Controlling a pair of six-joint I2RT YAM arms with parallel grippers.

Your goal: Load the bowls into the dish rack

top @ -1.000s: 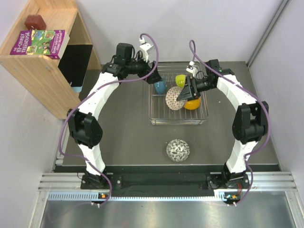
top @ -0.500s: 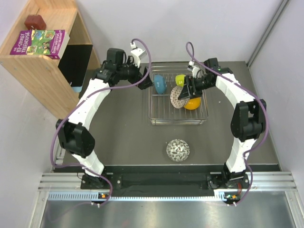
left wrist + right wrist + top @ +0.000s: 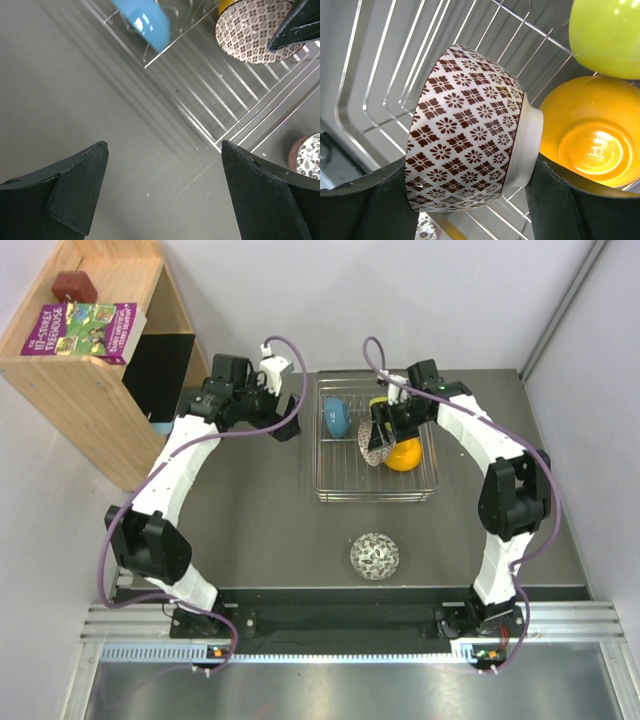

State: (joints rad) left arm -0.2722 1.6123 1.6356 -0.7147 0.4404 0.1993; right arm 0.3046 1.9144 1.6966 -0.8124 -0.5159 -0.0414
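Note:
The dish rack (image 3: 375, 497) is a silver wire basket at the table's middle back. A blue bowl (image 3: 335, 416), a yellow-green bowl (image 3: 380, 405) and an orange bowl (image 3: 404, 454) stand in it. My right gripper (image 3: 378, 436) is shut on a white bowl with a brown lattice pattern (image 3: 470, 130), holding it tilted on edge over the rack wires (image 3: 385, 75), beside the orange bowl (image 3: 592, 140). My left gripper (image 3: 288, 423) is open and holds nothing, over bare table left of the rack (image 3: 215, 100). Another patterned bowl (image 3: 375, 556) sits on the table in front of the rack.
A wooden shelf unit (image 3: 90, 370) with a book (image 3: 85, 328) and a dark red object (image 3: 74, 285) on top stands at the back left. Walls close in the table's back and right side.
My left arm has pulled back to the left, away from the rack, leaving the blue bowl standing in it. My right gripper has lowered and turned the lattice bowl.

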